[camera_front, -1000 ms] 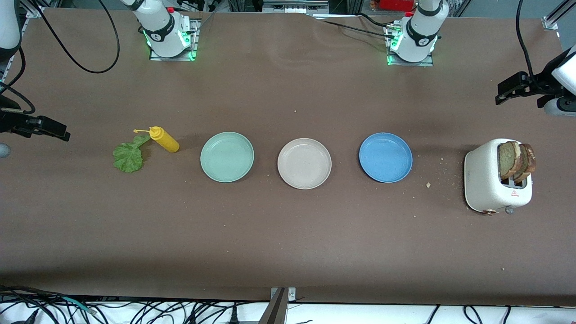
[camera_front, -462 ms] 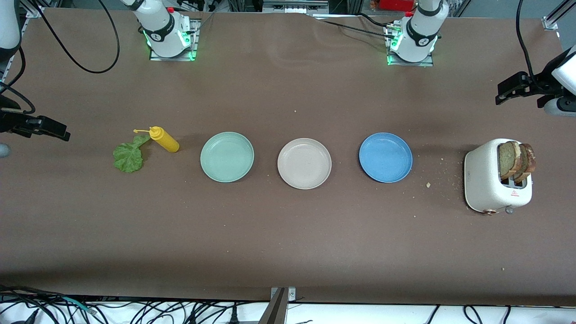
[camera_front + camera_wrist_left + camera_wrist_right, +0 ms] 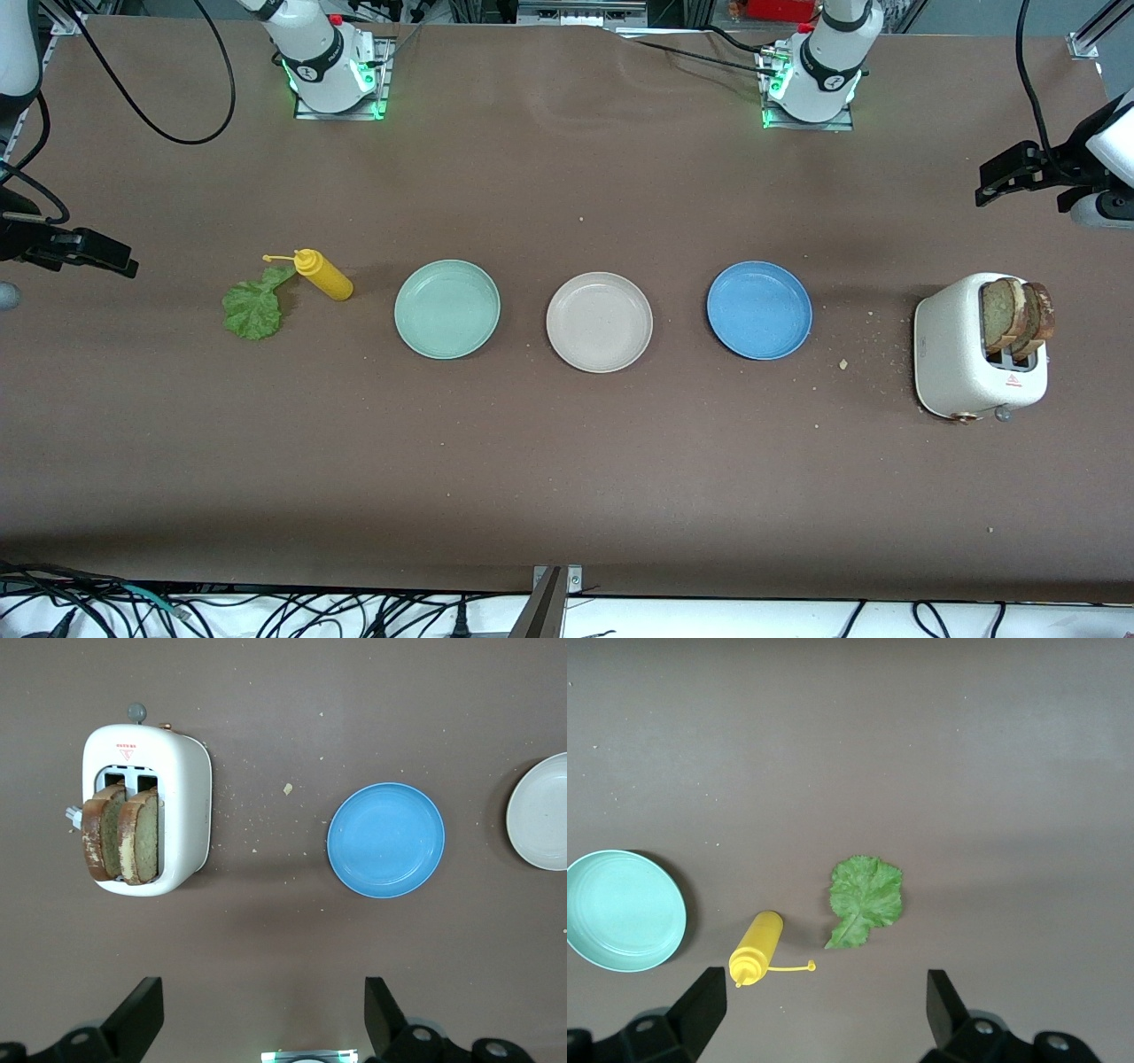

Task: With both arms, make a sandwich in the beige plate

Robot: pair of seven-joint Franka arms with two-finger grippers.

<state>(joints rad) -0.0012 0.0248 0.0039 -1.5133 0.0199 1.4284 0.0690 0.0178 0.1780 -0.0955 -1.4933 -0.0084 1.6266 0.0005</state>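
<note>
The beige plate (image 3: pixel 599 322) lies empty at mid-table, between a mint-green plate (image 3: pixel 447 308) and a blue plate (image 3: pixel 759 310); its edge also shows in the left wrist view (image 3: pixel 542 811). Two toasted bread slices (image 3: pixel 1017 317) stand in a white toaster (image 3: pixel 952 350) at the left arm's end, also in the left wrist view (image 3: pixel 122 833). A lettuce leaf (image 3: pixel 252 308) lies at the right arm's end, also in the right wrist view (image 3: pixel 866 896). My left gripper (image 3: pixel 263 992) is open and empty, high over bare table by the toaster. My right gripper (image 3: pixel 825 988) is open and empty, high over bare table by the lettuce.
A yellow squeeze bottle (image 3: pixel 324 275) lies on its side close to the lettuce stem, beside the mint-green plate. Crumbs are scattered between the blue plate and the toaster. Cables hang along the table's front edge.
</note>
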